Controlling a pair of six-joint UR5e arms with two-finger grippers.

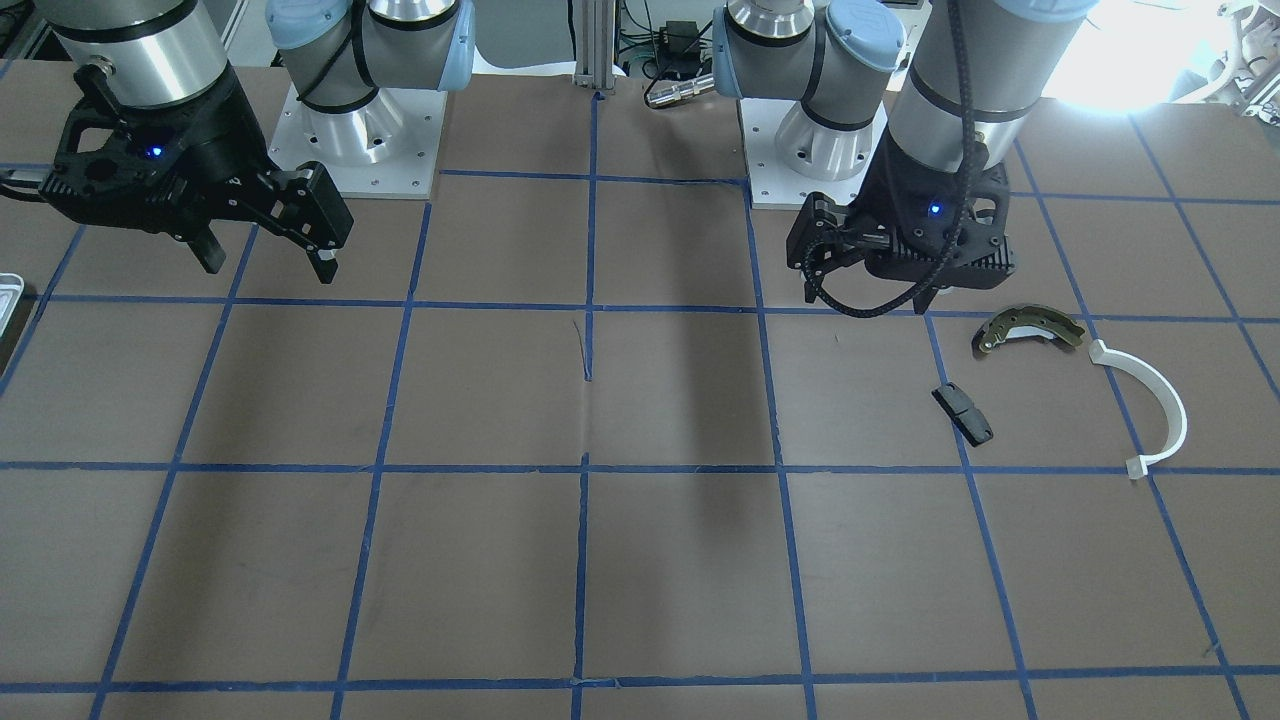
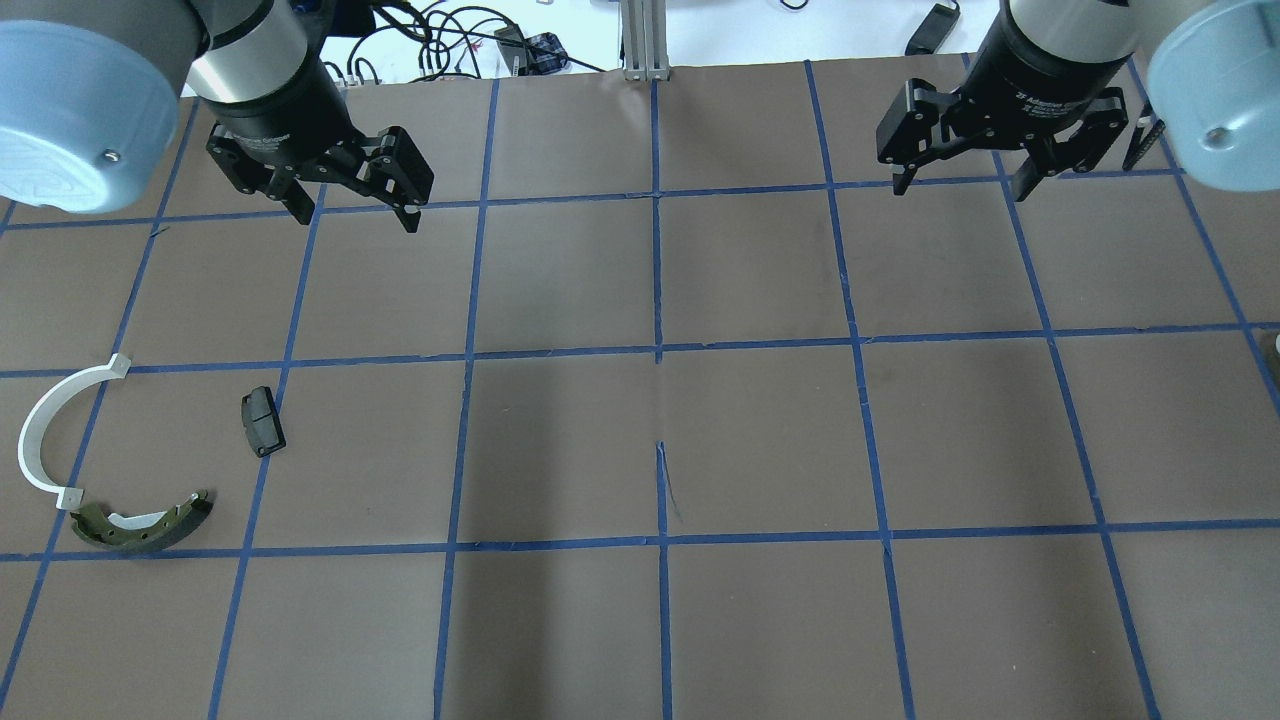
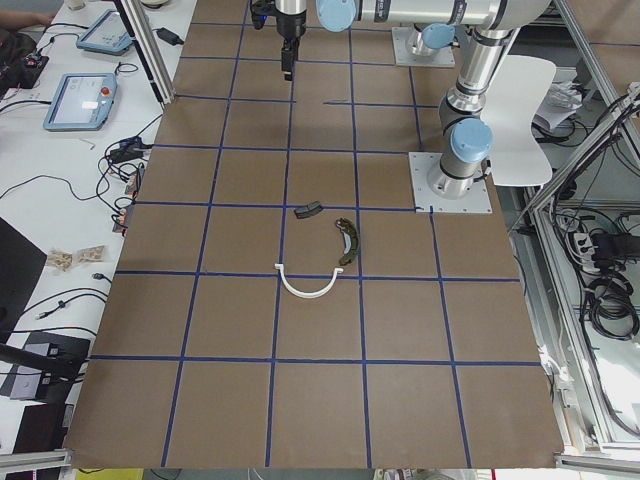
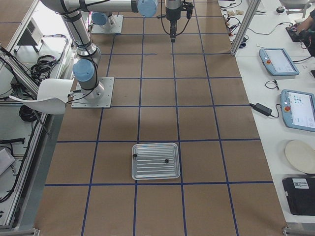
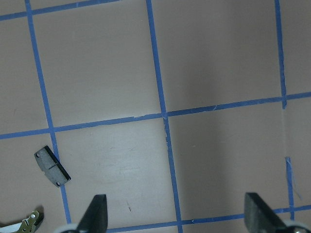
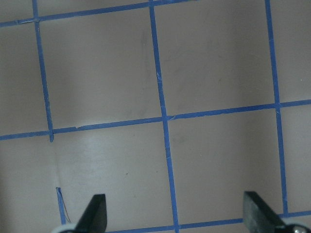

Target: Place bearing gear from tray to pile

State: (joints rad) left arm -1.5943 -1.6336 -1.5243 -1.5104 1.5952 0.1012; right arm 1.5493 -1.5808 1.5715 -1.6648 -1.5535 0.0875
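The pile lies on the brown table: an olive brake shoe [image 2: 140, 525], a white half-ring arc [image 2: 45, 430] and a small black block [image 2: 262, 421]. The block also shows in the left wrist view [image 5: 52, 166]. My left gripper [image 2: 355, 215] hangs open and empty above the table, beside the pile. My right gripper [image 2: 962, 188] hangs open and empty on the other side. The silvery tray [image 4: 155, 173] shows whole in the exterior right view, with two small dark parts [image 4: 166, 160] in it. I cannot tell whether either part is the bearing gear. Only the tray's edge [image 1: 8, 295] shows in the front-facing view.
Blue tape lines divide the brown table into squares. The two arm bases [image 1: 360, 140] [image 1: 830, 150] stand at the robot's side of the table. Tablets and cables lie on a white bench [image 4: 290, 64] beyond the table's far edge.
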